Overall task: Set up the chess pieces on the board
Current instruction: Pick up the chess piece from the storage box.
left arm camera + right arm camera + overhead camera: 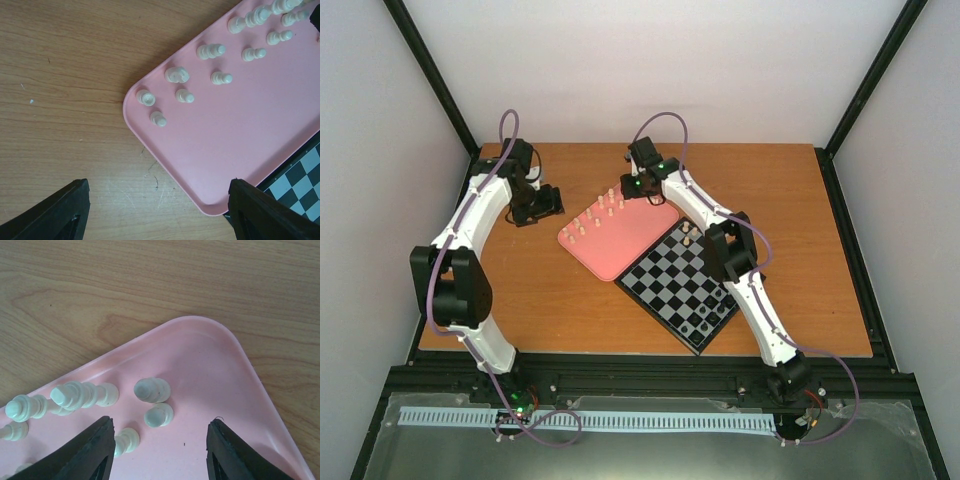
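- Right gripper (161,420) hangs over the far corner of the pink tray (625,250). Jaws are apart and I see nothing clamped.
- My right wrist view shows one of the cream chess pieces (159,415) standing in the gap between the jaws, clear of both.
- A second cream one stands just behind it. A third sits right beside the jaw on the left of that view, and I can't tell if it touches.
- More cream ones run in a row off to the left of that view, along the tray edge.
- Left gripper (159,182) is released, jaws wide, holding nothing.
- It sits above the wooden table (540,300) off the tray's left side, camera looking down at the tray's corner.
- Left wrist view shows most cream ones upright in two rough rows near the tray's far-left edge.
- Board (682,285) lies flat on the table, turned diagonal to me, snug along the tray's near-right side. I can't make out a gap between them.
- A couple of cream ones stand on the board's far corner, close to the right arm.
- A few black pieces (701,325) stand at the board's near corner.
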`<state>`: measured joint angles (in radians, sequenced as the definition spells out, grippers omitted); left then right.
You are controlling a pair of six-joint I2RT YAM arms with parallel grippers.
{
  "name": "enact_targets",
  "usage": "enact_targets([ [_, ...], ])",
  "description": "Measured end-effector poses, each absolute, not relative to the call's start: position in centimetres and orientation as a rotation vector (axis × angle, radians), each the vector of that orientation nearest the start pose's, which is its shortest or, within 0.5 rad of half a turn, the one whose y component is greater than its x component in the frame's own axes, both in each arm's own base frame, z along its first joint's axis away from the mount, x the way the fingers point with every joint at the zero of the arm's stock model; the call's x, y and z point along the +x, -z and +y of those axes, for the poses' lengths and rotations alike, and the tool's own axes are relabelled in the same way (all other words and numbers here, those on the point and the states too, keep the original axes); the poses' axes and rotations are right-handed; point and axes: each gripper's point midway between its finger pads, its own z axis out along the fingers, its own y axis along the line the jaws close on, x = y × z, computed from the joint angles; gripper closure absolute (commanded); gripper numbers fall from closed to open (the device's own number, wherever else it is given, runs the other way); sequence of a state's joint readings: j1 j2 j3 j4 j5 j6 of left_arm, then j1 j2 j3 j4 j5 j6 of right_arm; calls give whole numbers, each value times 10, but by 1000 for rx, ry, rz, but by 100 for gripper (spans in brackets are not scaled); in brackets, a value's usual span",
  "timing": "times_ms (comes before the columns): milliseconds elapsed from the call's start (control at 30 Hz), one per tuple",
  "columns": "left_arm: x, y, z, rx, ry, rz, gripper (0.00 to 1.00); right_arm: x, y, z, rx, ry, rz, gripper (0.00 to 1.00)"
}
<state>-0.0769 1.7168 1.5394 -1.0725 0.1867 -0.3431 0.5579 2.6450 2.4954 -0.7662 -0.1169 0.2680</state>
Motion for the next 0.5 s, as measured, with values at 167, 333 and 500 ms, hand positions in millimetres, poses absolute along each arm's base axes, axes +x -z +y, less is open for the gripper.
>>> enact_targets([
  [167,384,-155,-62,-337,362,2840,22,542,-57,365,-432,-496,2522,53],
  [333,384,-155,-63,-337,363,2839,22,541,-37,366,-436,-492,2549,57],
  [500,384,-155,-63,-336,368,2840,22,544,-36,367,-434,-492,2539,59],
])
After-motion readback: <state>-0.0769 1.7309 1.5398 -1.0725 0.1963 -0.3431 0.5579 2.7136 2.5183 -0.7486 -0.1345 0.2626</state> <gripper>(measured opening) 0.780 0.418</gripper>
